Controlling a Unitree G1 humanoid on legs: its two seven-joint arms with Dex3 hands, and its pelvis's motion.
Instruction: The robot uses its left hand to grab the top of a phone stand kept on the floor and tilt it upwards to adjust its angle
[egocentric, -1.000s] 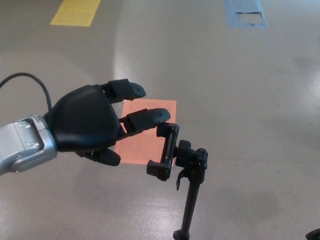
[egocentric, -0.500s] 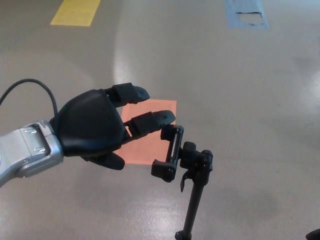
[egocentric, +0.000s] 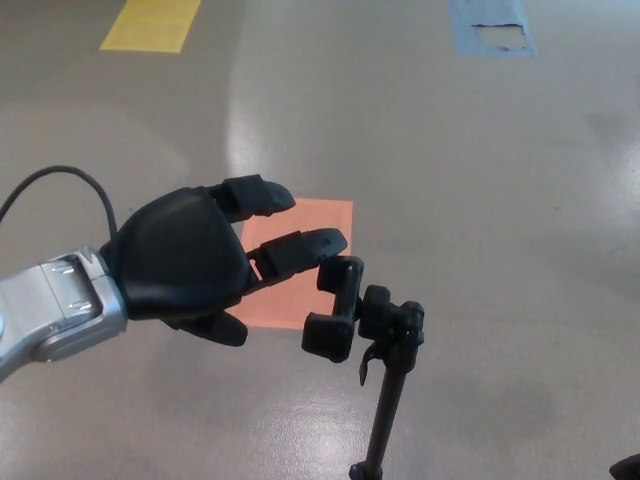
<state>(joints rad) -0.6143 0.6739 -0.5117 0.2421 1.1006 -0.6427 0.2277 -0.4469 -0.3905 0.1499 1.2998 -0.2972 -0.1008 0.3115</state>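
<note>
Touching the phone stand (egocentric: 345, 305), left hand (egocentric: 195, 262) fingers spread.

light: bright, even | glare: pale sheen on glossy grey-beige concrete floor (egocentric: 240, 110) | shadows: soft, faint | focus: sharp, no blur

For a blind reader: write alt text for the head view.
The robot's left hand, fingers apart, reaches for the clamp head of a black phone stand on a grey floor. An orange floor patch lies behind them.
</note>
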